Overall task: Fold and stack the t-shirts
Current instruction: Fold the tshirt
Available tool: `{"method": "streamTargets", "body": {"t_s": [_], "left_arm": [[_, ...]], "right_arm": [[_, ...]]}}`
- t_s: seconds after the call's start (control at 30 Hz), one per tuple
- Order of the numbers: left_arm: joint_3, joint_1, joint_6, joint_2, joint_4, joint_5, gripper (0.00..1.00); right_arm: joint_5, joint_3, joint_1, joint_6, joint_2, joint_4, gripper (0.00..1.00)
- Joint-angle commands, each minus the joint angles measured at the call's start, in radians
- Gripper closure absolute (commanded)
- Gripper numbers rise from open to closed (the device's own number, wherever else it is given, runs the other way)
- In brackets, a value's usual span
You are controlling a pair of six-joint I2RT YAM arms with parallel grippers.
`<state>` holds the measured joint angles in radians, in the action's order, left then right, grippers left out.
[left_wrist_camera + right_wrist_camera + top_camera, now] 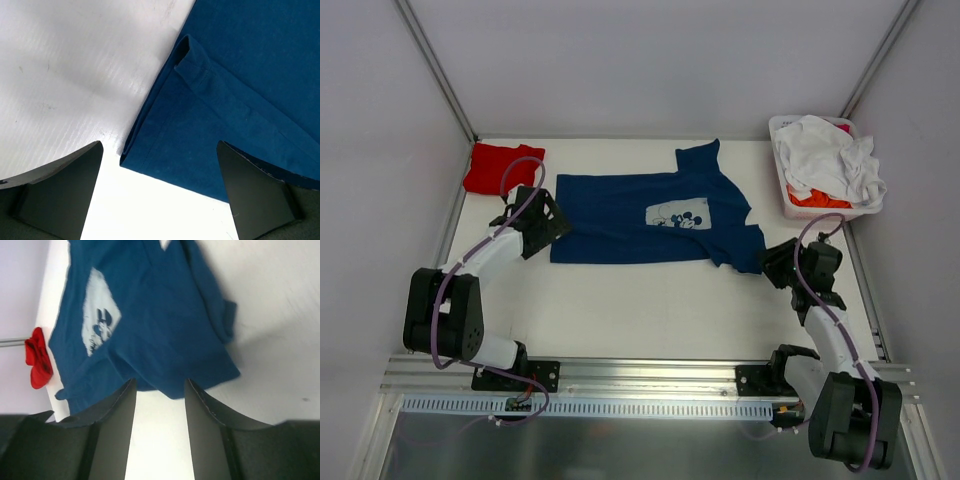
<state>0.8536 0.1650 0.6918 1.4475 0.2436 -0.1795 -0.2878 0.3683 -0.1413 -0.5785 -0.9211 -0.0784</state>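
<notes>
A navy blue t-shirt (640, 215) with a pale mouse print (678, 214) lies spread across the middle of the table, its lower part folded over. My left gripper (548, 222) is at the shirt's left edge. In the left wrist view it (160, 150) stands wide open over the folded hem corner (165, 145), gripping nothing. My right gripper (772, 262) is at the shirt's right sleeve. Its jaws (160, 382) are open, and the sleeve's edge (175, 385) lies just at the fingertips, not pinched. A folded red t-shirt (500, 167) sits at the back left corner.
A white basket (782, 190) at the back right holds a crumpled white tee (825, 155) over an orange one (820, 200). Walls and metal frame posts enclose the table on three sides. The red tee (37, 357) also shows in the right wrist view.
</notes>
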Motion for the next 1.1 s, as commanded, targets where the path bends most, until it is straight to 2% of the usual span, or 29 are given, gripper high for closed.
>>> {"method": "streamTargets", "body": {"t_s": [0.0,0.27,0.47,0.63,1.07], "left_arm": [[-0.010,0.013,0.009,-0.058,-0.004,0.018,0.01],[-0.027,0.011,0.009,-0.078,-0.003,0.018,0.01],[-0.028,0.011,0.008,-0.082,-0.003,0.020,0.01],[-0.028,0.013,0.008,-0.081,-0.003,0.020,0.01],[-0.028,0.013,0.002,-0.079,-0.001,0.018,0.01]], "right_arm": [[0.016,-0.048,-0.001,-0.014,0.033,0.025,0.54],[0.039,-0.124,-0.023,-0.043,0.067,0.019,0.55],[0.013,-0.149,-0.092,-0.020,0.053,-0.004,0.55],[-0.034,-0.147,-0.129,-0.011,-0.012,-0.059,0.56],[-0.079,-0.190,-0.132,-0.026,-0.140,-0.239,0.58]]}}
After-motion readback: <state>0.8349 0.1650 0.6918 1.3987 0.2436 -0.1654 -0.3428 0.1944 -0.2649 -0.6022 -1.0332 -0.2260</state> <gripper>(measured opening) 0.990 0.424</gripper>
